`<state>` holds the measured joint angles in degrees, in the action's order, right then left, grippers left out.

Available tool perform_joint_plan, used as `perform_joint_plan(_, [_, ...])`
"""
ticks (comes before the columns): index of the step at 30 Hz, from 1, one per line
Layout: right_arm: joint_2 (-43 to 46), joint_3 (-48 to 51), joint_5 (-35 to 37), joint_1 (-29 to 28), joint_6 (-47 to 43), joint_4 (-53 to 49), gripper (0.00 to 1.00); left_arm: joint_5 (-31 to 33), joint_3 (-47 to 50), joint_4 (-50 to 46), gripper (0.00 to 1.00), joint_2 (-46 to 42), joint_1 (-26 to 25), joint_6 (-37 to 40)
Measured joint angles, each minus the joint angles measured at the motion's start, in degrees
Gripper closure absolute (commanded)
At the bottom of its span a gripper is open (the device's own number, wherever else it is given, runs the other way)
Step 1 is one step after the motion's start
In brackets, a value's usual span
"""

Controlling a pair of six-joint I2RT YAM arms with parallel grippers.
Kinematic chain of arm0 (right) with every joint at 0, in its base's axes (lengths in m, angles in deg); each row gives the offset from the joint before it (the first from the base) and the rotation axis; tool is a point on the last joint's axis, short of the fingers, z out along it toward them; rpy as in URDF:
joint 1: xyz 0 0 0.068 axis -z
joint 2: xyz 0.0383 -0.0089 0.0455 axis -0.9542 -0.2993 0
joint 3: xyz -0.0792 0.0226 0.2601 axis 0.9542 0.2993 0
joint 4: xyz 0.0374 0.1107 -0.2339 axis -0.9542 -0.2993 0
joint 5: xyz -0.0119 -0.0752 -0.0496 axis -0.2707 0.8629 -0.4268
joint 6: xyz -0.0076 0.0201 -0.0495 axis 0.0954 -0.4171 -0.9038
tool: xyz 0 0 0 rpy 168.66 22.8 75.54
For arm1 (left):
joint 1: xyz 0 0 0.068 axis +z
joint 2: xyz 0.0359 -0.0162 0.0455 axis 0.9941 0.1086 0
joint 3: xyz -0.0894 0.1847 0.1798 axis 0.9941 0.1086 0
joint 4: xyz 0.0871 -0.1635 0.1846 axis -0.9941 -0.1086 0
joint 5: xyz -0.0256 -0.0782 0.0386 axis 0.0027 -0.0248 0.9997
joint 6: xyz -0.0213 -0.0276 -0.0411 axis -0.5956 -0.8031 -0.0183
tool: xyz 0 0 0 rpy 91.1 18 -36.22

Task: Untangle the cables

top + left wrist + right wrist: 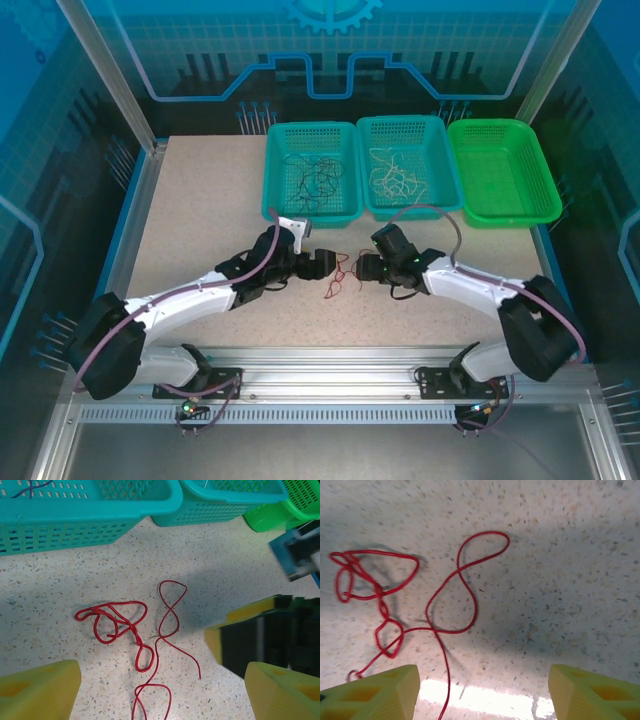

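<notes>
- Left gripper point(160, 696) hangs well above the table point(200, 220), its yellow wedge fingertips point(40, 690) spread wide with nothing between them. The right gripper point(480, 695) faces it, less widely open and empty.
- Between the two lies the red cable point(136, 631): thin, round and glossy, in loose loops with one tight twisted knot.
- It looks feather-light and limp, and it is likely to slip from a pad. A free tail or an open loop seems the best hold.
- Farther back, dark cables point(318, 182) fill one teal mesh basket point(312, 126) and pale cables point(395, 180) fill the next teal basket point(402, 119).
</notes>
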<state>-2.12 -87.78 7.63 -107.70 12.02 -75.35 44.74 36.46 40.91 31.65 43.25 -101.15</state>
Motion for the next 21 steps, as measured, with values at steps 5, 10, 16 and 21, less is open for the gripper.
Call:
perform_joint_plan(5, [-8.7, -5.6, 1.0, -0.1, 0.0, 1.7, 0.31, 0.3, 0.0, 0.0, 0.13, 0.0, -0.1, -0.4])
perform_joint_plan(10, [-11.8, -7.6, 1.0, -0.2, -0.2, 3.5, 0.3, 0.4, 0.0, 0.0, 0.13, 0.0, -0.1, -0.4])
perform_joint_plan(16, [-16.2, -11.1, 5.2, -1.4, -1.1, 4.0, 0.53, 0.4, 0.0, 0.0, 0.12, 0.0, -0.1, -0.4])
perform_joint_plan(21, [-18.0, -10.7, 8.1, -1.7, -1.7, 4.2, 0.89, 0.4, 0.0, 0.0, 0.12, 0.0, -0.1, -0.4])
